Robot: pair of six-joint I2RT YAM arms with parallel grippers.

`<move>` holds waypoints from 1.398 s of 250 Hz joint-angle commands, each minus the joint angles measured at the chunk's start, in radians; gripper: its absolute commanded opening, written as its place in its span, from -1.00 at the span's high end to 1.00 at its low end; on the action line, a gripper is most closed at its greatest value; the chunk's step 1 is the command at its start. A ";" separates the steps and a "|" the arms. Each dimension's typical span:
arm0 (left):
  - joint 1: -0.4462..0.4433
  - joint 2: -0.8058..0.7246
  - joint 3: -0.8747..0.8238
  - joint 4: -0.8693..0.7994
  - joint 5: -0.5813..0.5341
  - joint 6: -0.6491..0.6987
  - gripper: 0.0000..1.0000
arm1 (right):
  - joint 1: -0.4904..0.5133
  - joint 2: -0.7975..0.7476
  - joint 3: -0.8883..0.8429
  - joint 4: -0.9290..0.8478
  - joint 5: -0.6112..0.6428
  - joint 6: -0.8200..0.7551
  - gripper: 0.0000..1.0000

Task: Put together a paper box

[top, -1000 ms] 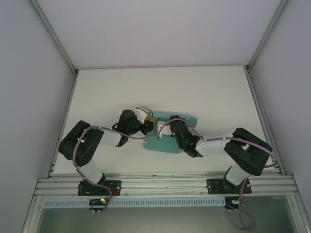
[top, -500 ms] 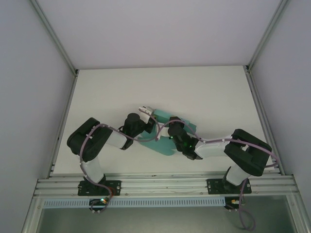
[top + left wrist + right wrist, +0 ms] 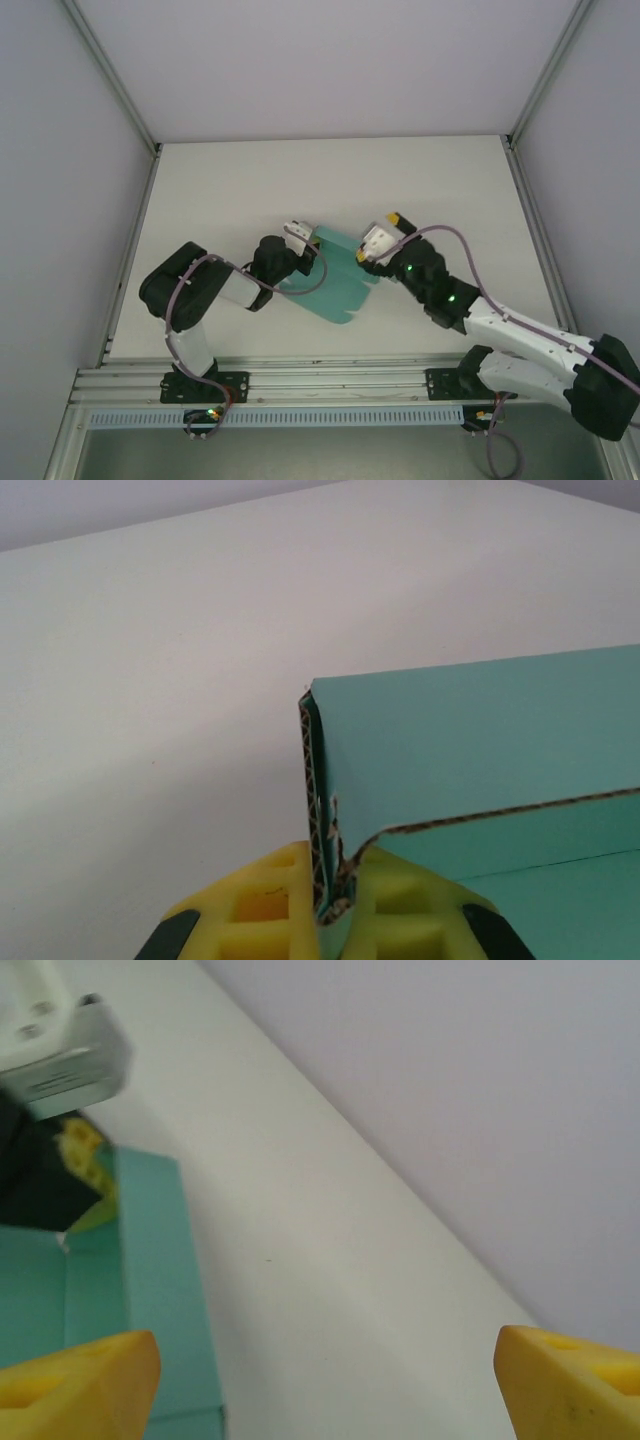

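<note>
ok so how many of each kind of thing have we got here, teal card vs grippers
paper box: 1
grippers: 2 (left gripper, right gripper)
total: 3

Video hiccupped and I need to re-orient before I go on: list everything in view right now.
paper box: one, teal-green card, partly folded, mid-table between the two arms.
table: one, white, under everything.
enclosure walls: pale grey, at the left, back and right.
frame rail: one, silver, near edge, carrying both arm bases.
left gripper: one, yellow fingers shut on a raised corrugated edge of the paper box.
right gripper: one, yellow fingers wide open, holding nothing, by the paper box's right edge.
</note>
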 commanded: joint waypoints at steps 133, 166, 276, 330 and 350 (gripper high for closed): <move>0.000 0.051 -0.005 0.047 0.064 0.058 1.00 | -0.166 0.662 0.572 -0.345 -0.489 0.391 -0.65; -0.002 0.060 0.002 0.040 0.065 0.065 1.00 | -0.165 0.720 0.579 -0.368 -0.534 0.410 -0.62; -0.002 0.099 0.038 0.054 0.035 0.068 0.74 | -0.167 0.877 0.637 -0.571 -0.519 0.500 -0.28; 0.003 0.132 0.072 0.104 0.025 0.063 0.49 | -0.181 0.896 0.645 -0.593 -0.527 0.514 -0.24; 0.008 0.141 0.084 0.119 0.013 0.059 0.50 | -0.189 0.899 0.650 -0.600 -0.537 0.512 -0.23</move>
